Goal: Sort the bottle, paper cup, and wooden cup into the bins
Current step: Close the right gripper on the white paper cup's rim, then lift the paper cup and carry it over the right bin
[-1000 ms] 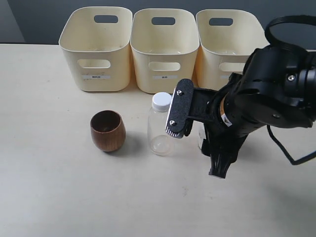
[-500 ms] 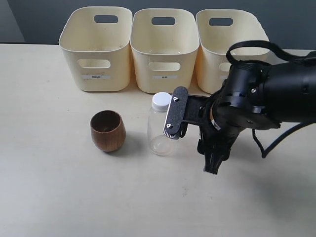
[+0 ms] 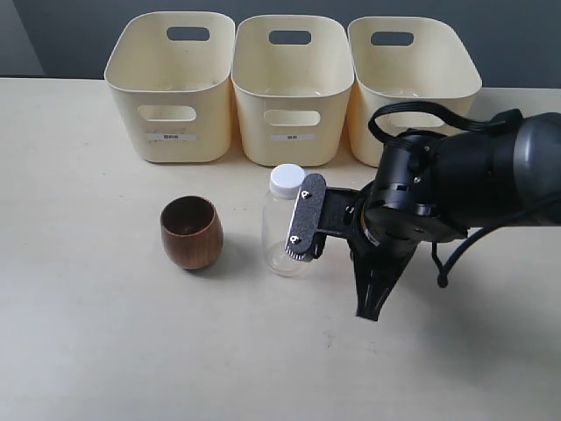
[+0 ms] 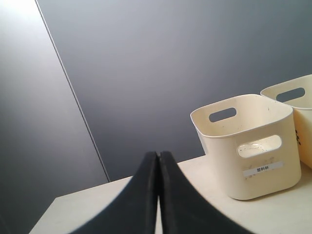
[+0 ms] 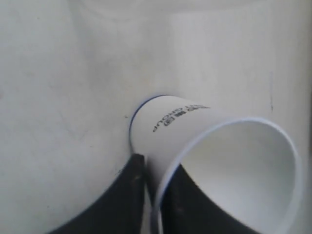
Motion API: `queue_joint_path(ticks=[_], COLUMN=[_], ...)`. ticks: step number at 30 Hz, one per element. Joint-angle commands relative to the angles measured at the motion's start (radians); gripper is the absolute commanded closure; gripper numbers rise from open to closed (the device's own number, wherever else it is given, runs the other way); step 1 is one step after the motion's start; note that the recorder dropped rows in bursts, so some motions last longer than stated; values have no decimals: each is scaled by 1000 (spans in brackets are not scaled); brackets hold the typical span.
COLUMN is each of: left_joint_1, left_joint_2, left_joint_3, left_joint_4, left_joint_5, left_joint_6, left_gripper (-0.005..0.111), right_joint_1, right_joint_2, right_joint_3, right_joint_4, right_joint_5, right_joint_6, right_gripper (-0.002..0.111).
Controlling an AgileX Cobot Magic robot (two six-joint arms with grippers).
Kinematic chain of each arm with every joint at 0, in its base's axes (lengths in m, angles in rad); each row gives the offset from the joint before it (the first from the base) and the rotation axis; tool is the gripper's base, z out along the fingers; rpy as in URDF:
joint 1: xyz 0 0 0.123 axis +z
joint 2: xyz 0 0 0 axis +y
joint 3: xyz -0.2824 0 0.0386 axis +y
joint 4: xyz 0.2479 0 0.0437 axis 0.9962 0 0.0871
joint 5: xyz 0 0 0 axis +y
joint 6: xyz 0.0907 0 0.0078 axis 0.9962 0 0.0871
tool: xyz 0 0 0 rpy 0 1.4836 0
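Three bins at back of desk; wooden cup, bottle upright in front. I see right jaws clamped on paper cup wall, cup on desk; left jaws together.

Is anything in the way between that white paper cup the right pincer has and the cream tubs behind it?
Nothing visible. The right pincer grips the paper cup at its rim. The bottle stands beside the arm, not toward the bins, which sit just behind; the arm hides the cup itself in the exterior view.
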Motion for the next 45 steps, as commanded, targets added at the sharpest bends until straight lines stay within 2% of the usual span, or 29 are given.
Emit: queue_joint_path(ticks=[1,9,15,21,24,36,45], left_joint_1=[-1,-1,-1,-1,-1,-1,-1], left_joint_2=[-2,-2,-2,-2,-2,-2,-2], left_joint_3=[2,2,2,2,2,2,2], left_joint_4=[0,0,0,0,0,0,0], left_joint_5=[-6,-6,-6,-6,-6,-6,-6], left_joint_6=[-2,-2,-2,-2,-2,-2,-2], left_gripper=[107,107,107,107,107,107,107], right_joint_1=[-6,-6,-6,-6,-6,-6,-16], right_joint_2=[-1,-34,-186,-397,-476,-449,-336], right_joint_3=[-5,-5,-5,-5,-5,-5,-45], right_joint_4=[-24,-75,-144,-171,-221,-552,-932], right_joint_5=[2,31,126,-53,-159,-261,-267], right_joint_6=[6,33,72,164,284,592,943], right_gripper=[108,109,109,109,109,109,109])
